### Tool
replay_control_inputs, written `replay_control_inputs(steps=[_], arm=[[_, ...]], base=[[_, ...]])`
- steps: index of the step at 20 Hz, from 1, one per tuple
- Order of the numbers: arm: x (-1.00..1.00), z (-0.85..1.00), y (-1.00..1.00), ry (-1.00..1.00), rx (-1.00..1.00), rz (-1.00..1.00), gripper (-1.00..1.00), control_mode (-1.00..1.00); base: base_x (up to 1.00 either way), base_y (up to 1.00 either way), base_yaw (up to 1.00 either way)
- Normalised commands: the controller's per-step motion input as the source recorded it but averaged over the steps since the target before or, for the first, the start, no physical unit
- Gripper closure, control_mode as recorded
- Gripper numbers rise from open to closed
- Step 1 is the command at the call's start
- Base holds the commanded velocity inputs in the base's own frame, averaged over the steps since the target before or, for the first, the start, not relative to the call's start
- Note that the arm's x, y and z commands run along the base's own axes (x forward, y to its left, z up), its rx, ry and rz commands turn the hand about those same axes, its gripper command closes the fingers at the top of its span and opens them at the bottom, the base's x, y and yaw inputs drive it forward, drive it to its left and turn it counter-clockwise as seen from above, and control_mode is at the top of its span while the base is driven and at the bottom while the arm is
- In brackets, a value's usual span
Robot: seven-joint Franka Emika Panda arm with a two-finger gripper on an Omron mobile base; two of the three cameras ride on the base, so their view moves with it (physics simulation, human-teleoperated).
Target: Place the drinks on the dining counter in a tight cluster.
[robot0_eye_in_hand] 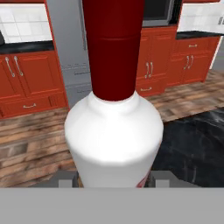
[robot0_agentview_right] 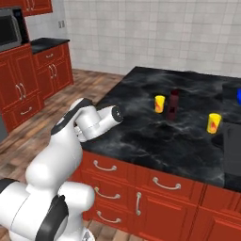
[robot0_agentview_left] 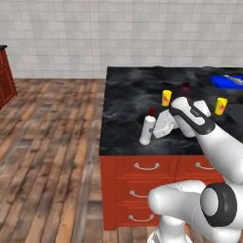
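Observation:
My gripper [robot0_agentview_left: 154, 129] is shut on the white red-capped bottle [robot0_agentview_left: 147, 129], which stands upright near the front left corner of the dining counter [robot0_agentview_left: 128, 95]. In the hand view the bottle [robot0_eye_in_hand: 113, 144] sits between the fingertips [robot0_eye_in_hand: 65, 179], one on each side of its body. Whether its base touches the counter I cannot tell. Further back stand a yellow can [robot0_agentview_left: 166, 98], a dark maroon bottle [robot0_agentview_left: 185, 88] and, to the right, a second yellow can [robot0_agentview_left: 220, 106]. The right base view shows the cans [robot0_agentview_right: 160, 103] [robot0_agentview_right: 214, 123] with the maroon bottle [robot0_agentview_right: 173, 104] between them.
A flat blue tray [robot0_agentview_left: 228, 80] lies at the counter's back right. A flat dark grey panel lies at the counter's right side. Red drawer fronts [robot0_agentview_left: 147, 166] are below the slab, wooden floor to the left, and red cupboards [robot0_agentview_right: 28, 89] beyond.

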Motion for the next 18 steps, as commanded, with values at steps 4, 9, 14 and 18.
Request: replay_control_inputs(steps=[4,9,14,18], arm=[[0.0,0.0,0.0,0.0,0.0,0.0,1.0,1.0],[0.0,0.0,0.0,0.0,0.0,0.0,1.0,1.0],[0.0,0.0,0.0,0.0,0.0,0.0,1.0,1.0],[0.0,0.0,0.0,0.0,0.0,0.0,1.0,1.0]], base=[[0.2,-0.6,-0.05],[0.34,-0.51,-0.01],[0.41,-0.47,0.0],[0.3,-0.5,0.0]])
